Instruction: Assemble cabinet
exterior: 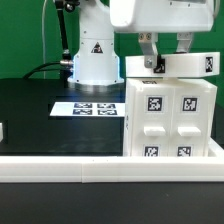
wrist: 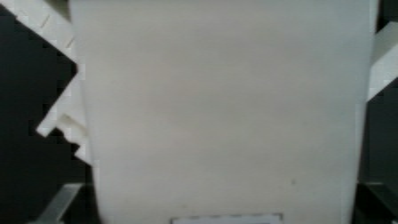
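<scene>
The cabinet [exterior: 170, 118], a large white box with tagged front panels, stands upright at the exterior view's right, against the white front rail. A flat white top panel [exterior: 186, 66] with a tag on its end lies across the cabinet's top. My gripper [exterior: 151, 64] comes down from above onto the left part of this panel, with its fingers on either side of it. In the wrist view the panel [wrist: 214, 100] fills nearly the whole picture, right up against the camera. The fingertips are barely visible at its sides.
The marker board [exterior: 85, 108] lies flat on the black table, to the left of the cabinet. The arm's white base [exterior: 92, 55] stands behind it. A white rail [exterior: 90, 166] runs along the front. A small white block [exterior: 2, 130] shows at the left edge.
</scene>
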Controlling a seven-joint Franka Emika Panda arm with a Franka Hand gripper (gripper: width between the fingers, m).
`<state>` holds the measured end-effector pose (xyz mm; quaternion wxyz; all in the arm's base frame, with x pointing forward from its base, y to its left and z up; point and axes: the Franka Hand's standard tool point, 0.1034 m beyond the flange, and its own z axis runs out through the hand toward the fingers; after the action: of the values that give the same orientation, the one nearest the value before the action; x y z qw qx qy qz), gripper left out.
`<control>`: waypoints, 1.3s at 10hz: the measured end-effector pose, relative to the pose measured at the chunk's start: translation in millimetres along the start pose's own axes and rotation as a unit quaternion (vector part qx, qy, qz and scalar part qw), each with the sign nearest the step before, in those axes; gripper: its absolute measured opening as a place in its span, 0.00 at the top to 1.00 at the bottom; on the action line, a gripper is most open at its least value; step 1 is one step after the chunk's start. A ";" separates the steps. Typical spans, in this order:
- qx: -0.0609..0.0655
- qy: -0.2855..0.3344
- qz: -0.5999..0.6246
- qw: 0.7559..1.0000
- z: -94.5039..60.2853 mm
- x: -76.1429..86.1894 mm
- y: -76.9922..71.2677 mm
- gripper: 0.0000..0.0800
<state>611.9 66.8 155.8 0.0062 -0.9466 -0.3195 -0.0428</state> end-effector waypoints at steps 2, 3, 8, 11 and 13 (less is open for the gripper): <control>-0.003 0.006 0.105 0.994 0.4 -1.2 -2.6 0.30; -0.005 0.010 0.165 0.986 0.4 -0.6 -3.5 0.30; -0.002 0.018 0.377 0.926 0.6 5.8 -10.1 0.30; 0.003 0.018 0.467 0.884 0.8 6.5 -11.3 0.30; 0.008 0.018 0.531 0.847 1.3 6.9 -12.2 0.30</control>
<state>610.1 80.7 154.9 0.0409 -0.9706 0.2324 -0.0476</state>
